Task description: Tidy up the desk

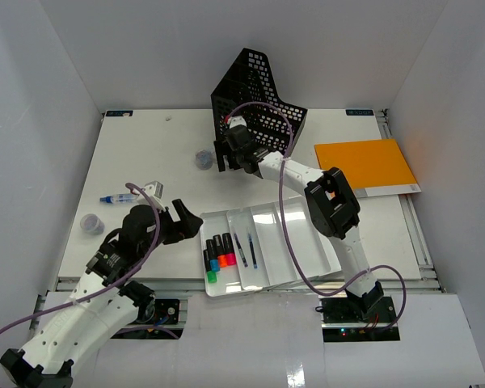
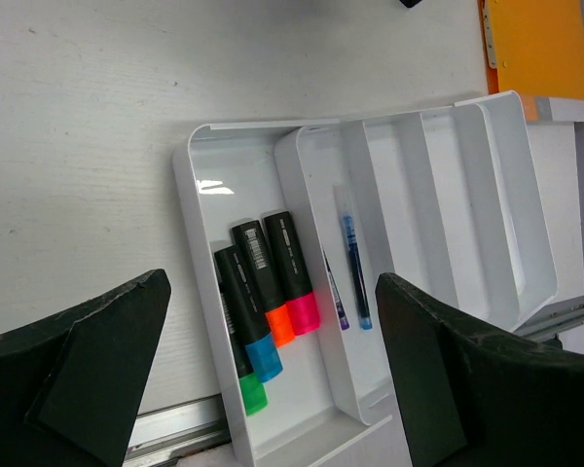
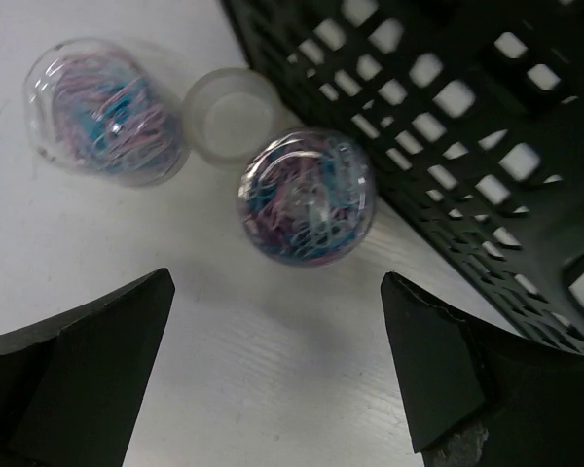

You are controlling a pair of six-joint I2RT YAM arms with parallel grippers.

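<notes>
The desk [image 1: 145,145] is a white tabletop with a metal rail at the front. My left gripper [image 1: 178,222] is open and empty, just left of a white compartment tray [image 1: 295,234]. In the left wrist view my left gripper [image 2: 273,284] hovers over the tray [image 2: 487,195], which holds several highlighters [image 2: 273,282] and two pens [image 2: 352,258]. My right gripper [image 1: 226,155] is open and empty beside a black mesh basket [image 1: 259,93]. In the right wrist view my right gripper [image 3: 277,282] is above bare desk, just short of a clear tub of coloured paper clips [image 3: 307,195].
A second paper-clip tub [image 3: 107,112] and a loose lid [image 3: 232,115] lie by the basket [image 3: 448,126]. An orange folder [image 1: 364,164] lies at the right. A blue-tipped pen [image 1: 117,198] and another clear tub [image 1: 91,223] lie at the left.
</notes>
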